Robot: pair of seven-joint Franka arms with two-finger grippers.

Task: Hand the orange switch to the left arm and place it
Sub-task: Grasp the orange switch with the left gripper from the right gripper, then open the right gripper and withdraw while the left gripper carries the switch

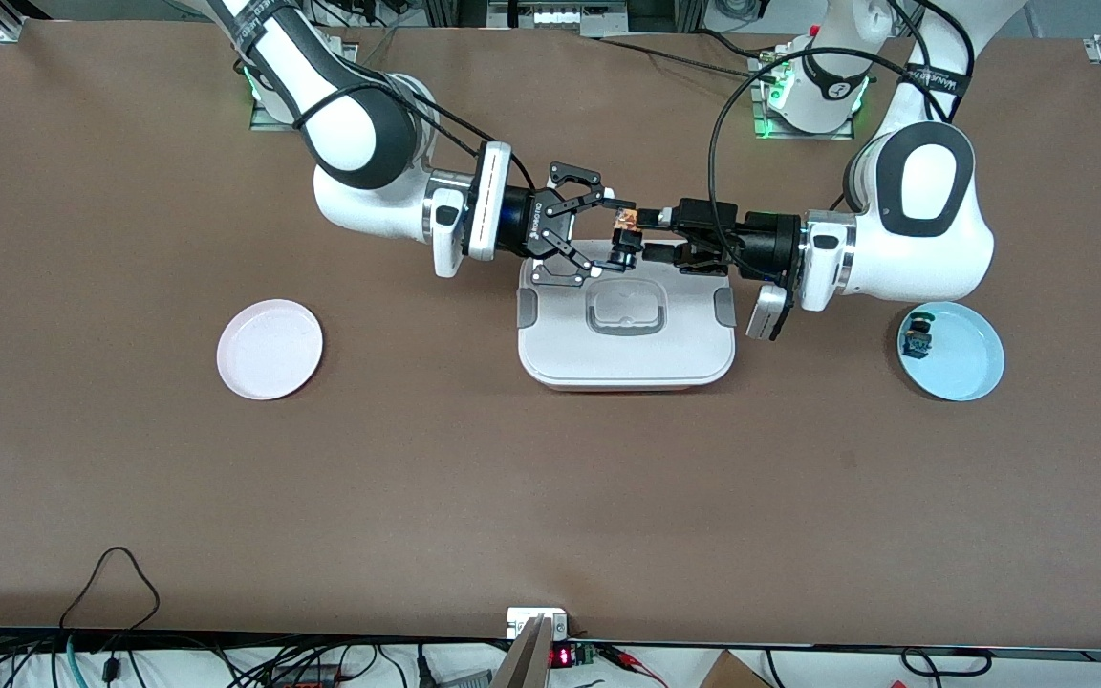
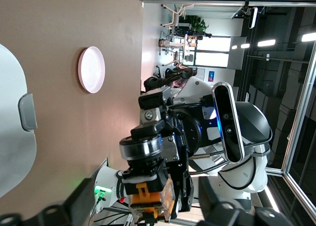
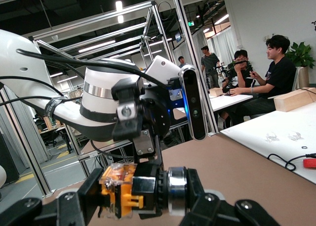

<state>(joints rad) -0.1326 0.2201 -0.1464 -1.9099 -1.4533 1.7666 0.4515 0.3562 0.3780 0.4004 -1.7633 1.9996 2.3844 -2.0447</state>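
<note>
The orange switch [image 1: 624, 239] hangs in the air over the box [image 1: 627, 355], above the box's edge that lies toward the arms' bases. My right gripper [image 1: 615, 237] is shut on it end to end: in the right wrist view its pads press the orange end and the silver ring of the switch [image 3: 123, 191]. My left gripper [image 1: 644, 234] is open around the same switch. In the left wrist view a small gap shows on each side of the switch [image 2: 148, 196]. The two grippers face each other.
A pale blue plate [image 1: 969, 373] at the left arm's end holds a small part with a green-blue top [image 1: 918, 336]. A pink plate [image 1: 269, 349] lies at the right arm's end and also shows in the left wrist view [image 2: 91, 69].
</note>
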